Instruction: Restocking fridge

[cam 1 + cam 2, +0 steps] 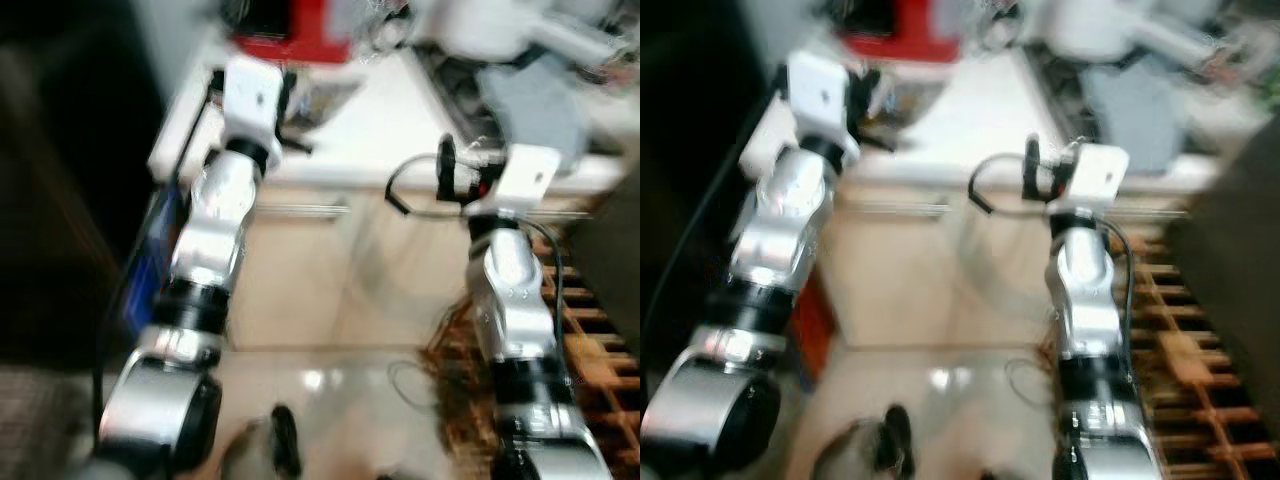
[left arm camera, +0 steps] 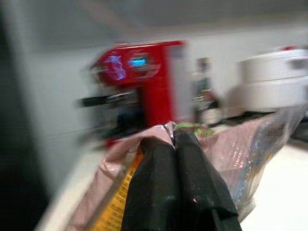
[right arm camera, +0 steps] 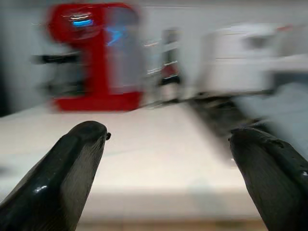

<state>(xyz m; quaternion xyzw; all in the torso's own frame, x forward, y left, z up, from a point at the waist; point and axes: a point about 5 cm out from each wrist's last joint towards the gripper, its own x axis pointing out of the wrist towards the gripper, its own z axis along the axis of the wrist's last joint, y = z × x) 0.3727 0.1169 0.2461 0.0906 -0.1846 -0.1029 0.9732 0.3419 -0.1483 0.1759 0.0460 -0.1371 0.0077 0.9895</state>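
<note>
Left eye view, blurred: the left gripper [image 1: 290, 125] reaches over the white table [image 1: 380, 130], its black fingers at a crinkled plastic packet [image 1: 325, 98] held above the table's left end. A red coffee machine [image 1: 295, 30] stands at the back. The right gripper [image 1: 462, 165] hangs at the table's front edge, just above pale cabinet doors [image 1: 300, 270].

Right eye view: the same scene; a wooden rack [image 1: 1185, 360] stands on the floor beside the right arm.

Left wrist view: the fingers [image 2: 187, 183] are pressed together on the edge of the pink and clear packet, which has a yellow strip with print too blurred to read. The red machine shows a blue lit display. A white cooker [image 2: 274, 82] sits further along.

Right wrist view: the fingers [image 3: 72, 168] stand wide apart, holding nothing, over the table's front edge.
</note>
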